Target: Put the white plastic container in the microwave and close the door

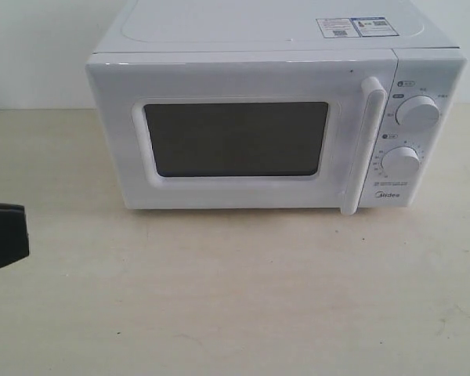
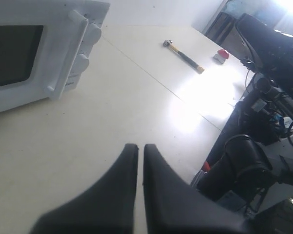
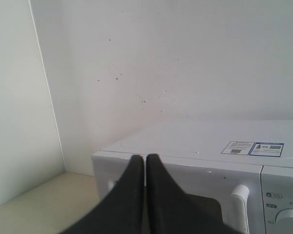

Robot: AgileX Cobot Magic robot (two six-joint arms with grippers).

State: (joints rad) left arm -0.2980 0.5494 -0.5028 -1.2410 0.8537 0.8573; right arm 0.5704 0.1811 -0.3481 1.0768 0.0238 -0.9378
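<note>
The white microwave [image 1: 266, 117] stands at the back of the table with its door [image 1: 239, 139] closed and the white bar handle [image 1: 360, 145] beside two round knobs [image 1: 417, 112]. The white plastic container is not in view in any frame. My left gripper [image 2: 138, 147] is shut and empty, hovering over bare table well to the side of the microwave [image 2: 44, 48]. A black part [image 1: 4, 235] at the exterior view's left edge looks like the left gripper. My right gripper [image 3: 145, 158] is shut and empty, held in front of the upper part of the microwave door [image 3: 205, 190].
A hammer [image 2: 183, 55] and a small red-and-white object [image 2: 221, 55] lie on the far table in the left wrist view. Black arm hardware and cables [image 2: 263, 97] stand off the table's edge. A white wall [image 3: 161, 63] rises behind the microwave.
</note>
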